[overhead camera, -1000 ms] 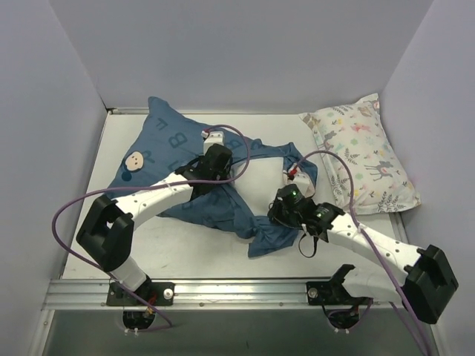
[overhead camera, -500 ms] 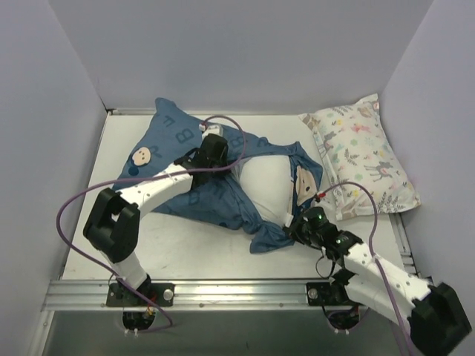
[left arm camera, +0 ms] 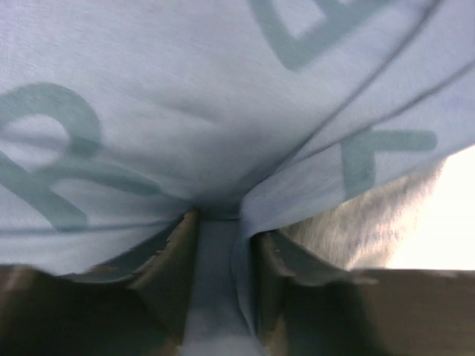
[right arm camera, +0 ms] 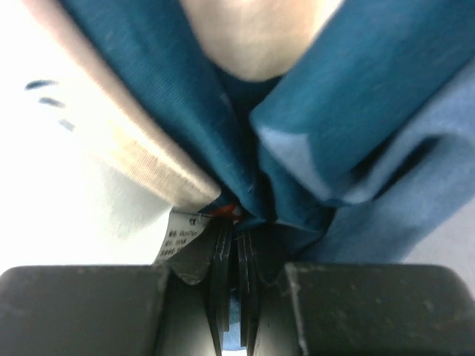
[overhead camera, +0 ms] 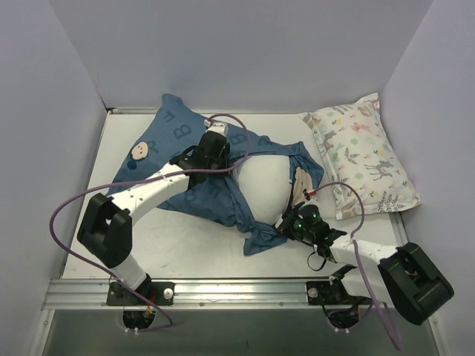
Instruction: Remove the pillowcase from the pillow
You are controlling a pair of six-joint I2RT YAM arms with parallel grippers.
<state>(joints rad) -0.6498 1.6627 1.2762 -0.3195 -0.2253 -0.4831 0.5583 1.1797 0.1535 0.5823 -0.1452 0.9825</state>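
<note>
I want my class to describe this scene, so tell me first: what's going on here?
Two robot arms are working a blue lettered pillowcase off a white pillow. The right hand is shut on the pillowcase's edge by the opening. The left hand is by the left edge of the pillow's bare part, cloth between its fingers; whether it grips is unclear. The pillow's middle shows bare; the rest is covered. A printed pillow lies apart at the right.

Quick count: 2 pillows total, i.e. 1 plain white pillow (overhead camera: 263, 189) and 1 printed pillow (overhead camera: 364, 152). 1 blue pillowcase (overhead camera: 215, 200). 2 claws, i.e. left claw (left arm camera: 219, 230) and right claw (right arm camera: 234, 222). 1 desk (overhead camera: 171, 245).
</note>
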